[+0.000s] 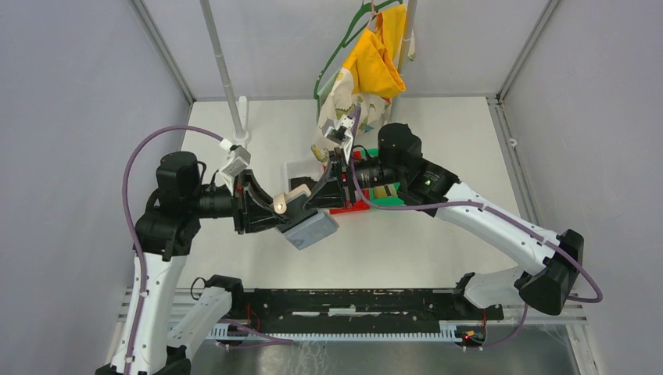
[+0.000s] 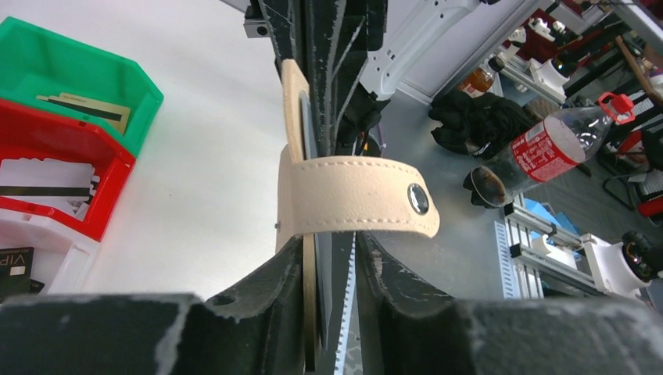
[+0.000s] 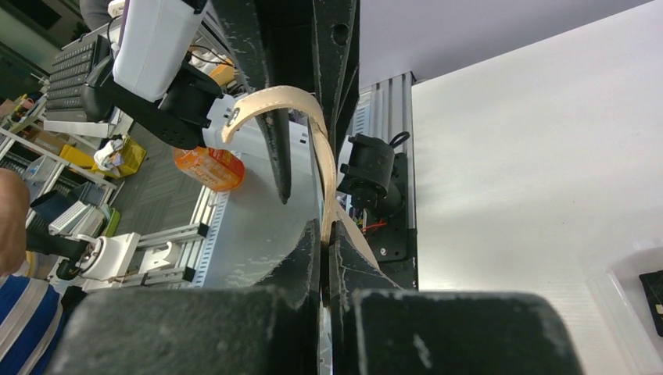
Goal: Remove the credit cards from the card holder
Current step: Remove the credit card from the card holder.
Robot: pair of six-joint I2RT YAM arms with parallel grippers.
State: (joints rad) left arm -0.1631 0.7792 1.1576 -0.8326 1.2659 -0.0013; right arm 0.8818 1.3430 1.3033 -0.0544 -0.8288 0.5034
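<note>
On the left, the left arm (image 1: 168, 234) is reaching toward the middle of the table (image 1: 453, 141). The left gripper (image 1: 280, 209) is meeting the wallet (image 1: 299, 195) there. The wallet is being held up above the table, between the two grippers. Its dark grey side is facing up, and a grey part (image 1: 313, 230) is hanging lower, toward the near edge.

In the left wrist view, the left fingers (image 2: 266, 289) are standing one on each side of the wallet's edge, very close to it. I cannot tell whether they are already pressing it. The tan strap (image 2: 356, 195) with its round metal snap (image 2: 418, 198) is crossing in front of this edge. A thin dark layer is lying against the tan cover. I cannot tell if it is a card or a sleeve.

Just to the right, the right gripper (image 1: 319, 195) is facing the wallet from the other side. Its fingers (image 3: 297, 266) are closed together and are pinching a thin tan flap of the wallet between them.

Next to the wallet, three bins are standing in a row, touching each other: the white bin (image 2: 70, 258), the red bin (image 2: 109, 168) and the green bin (image 2: 145, 101). Some cards are lying inside them. There is a black card (image 2: 16, 266) in the white bin, pale cards (image 2: 39, 190) with a dark stripe in the red one, and more pale ones in the green one.

On the far right, the right arm (image 1: 500, 226) is stretching back toward its base.
</note>
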